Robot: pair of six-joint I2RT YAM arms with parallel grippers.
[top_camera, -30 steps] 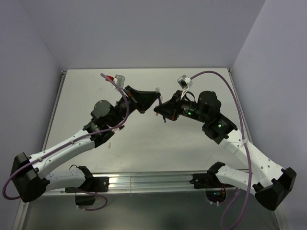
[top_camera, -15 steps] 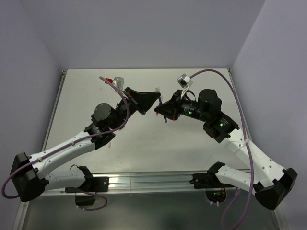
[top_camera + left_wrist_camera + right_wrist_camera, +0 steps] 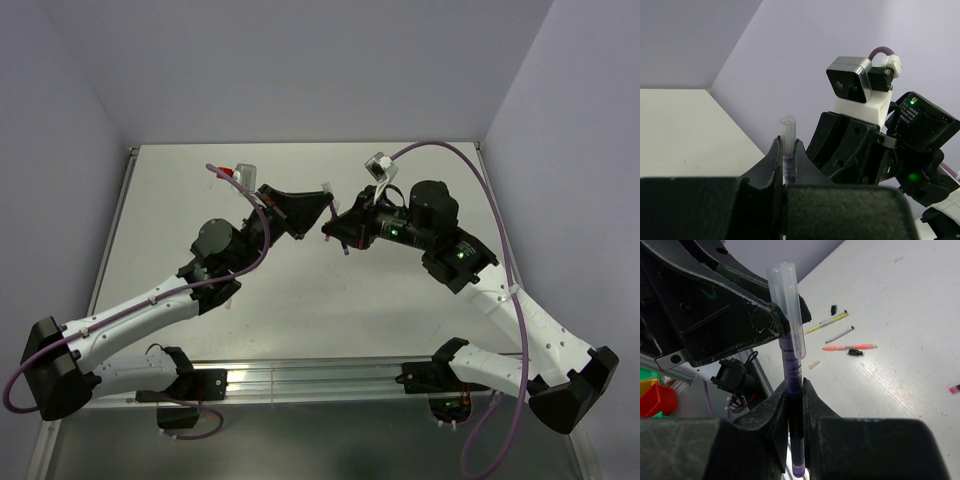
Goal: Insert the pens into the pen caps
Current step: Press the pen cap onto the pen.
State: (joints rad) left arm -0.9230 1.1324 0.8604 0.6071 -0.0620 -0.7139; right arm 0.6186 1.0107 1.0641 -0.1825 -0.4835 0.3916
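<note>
My right gripper (image 3: pixel 795 385) is shut on a dark purple pen (image 3: pixel 792 367), held in the air above the table. The pen's tip sits inside a whitish-clear pen cap (image 3: pixel 787 305). My left gripper (image 3: pixel 787 142) is shut on that cap (image 3: pixel 787 129), and purple shows through it between the fingers. In the top view the two grippers meet tip to tip over the table's middle, left (image 3: pixel 324 200) and right (image 3: pixel 334 230). A yellow pen (image 3: pixel 827 322), a white-black pen (image 3: pixel 840 334) and an orange pen (image 3: pixel 850 347) lie on the table.
Two black caps (image 3: pixel 833 308) (image 3: pixel 855 353) and a loose clear cap (image 3: pixel 813 364) lie by the pens. A small pink-red piece (image 3: pixel 954 388) sits at the right wrist view's edge. Walls enclose the white table (image 3: pixel 300 290) on three sides.
Both grippers stay joined on the pen and cap. The right wrist has rolled a little but both grippers have stayed in place.
</note>
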